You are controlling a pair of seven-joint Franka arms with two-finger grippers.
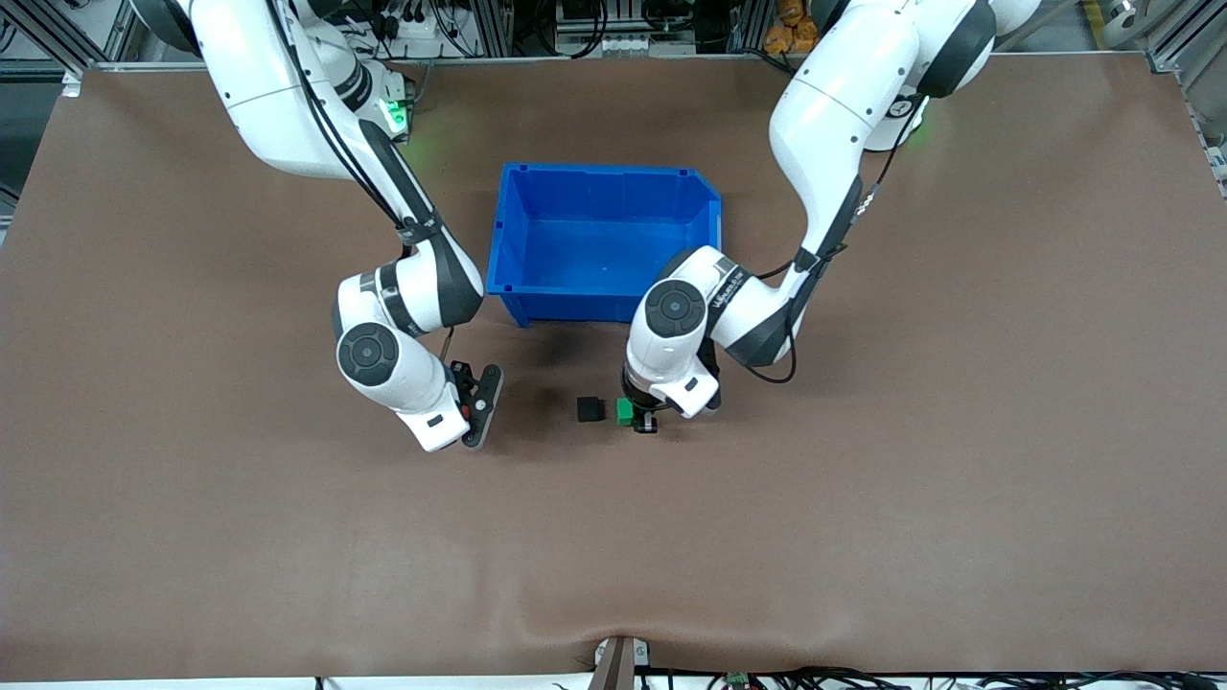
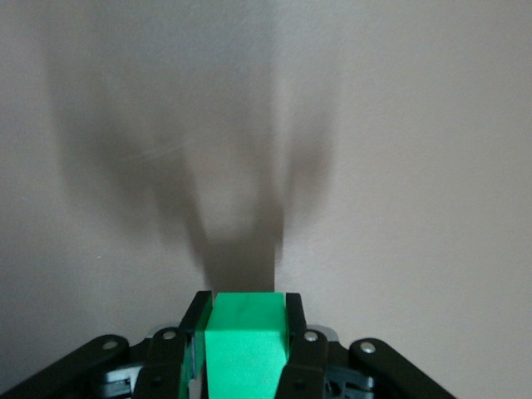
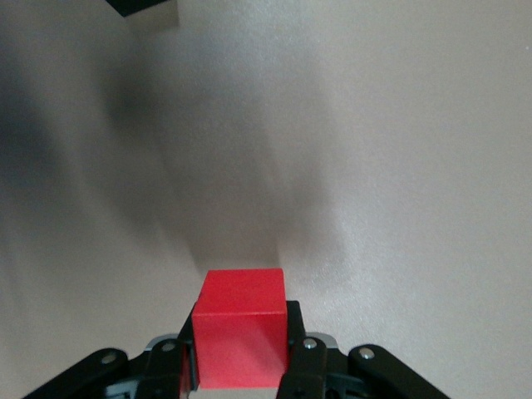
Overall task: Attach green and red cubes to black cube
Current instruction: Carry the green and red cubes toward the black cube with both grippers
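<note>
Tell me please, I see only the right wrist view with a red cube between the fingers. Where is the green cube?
Observer: The green cube is clamped in the left gripper, low beside the black cube.
Operator: Do green and black touch already?
Observer: No, the front view shows a thin gap between them.
Operator: And where is my right gripper in the scene?
Observer: The right gripper, shut on the red cube, hangs over bare table toward the right arm's end, apart from the black cube.
Operator: Is anything in the bin?
Observer: The blue bin looks empty.
</note>
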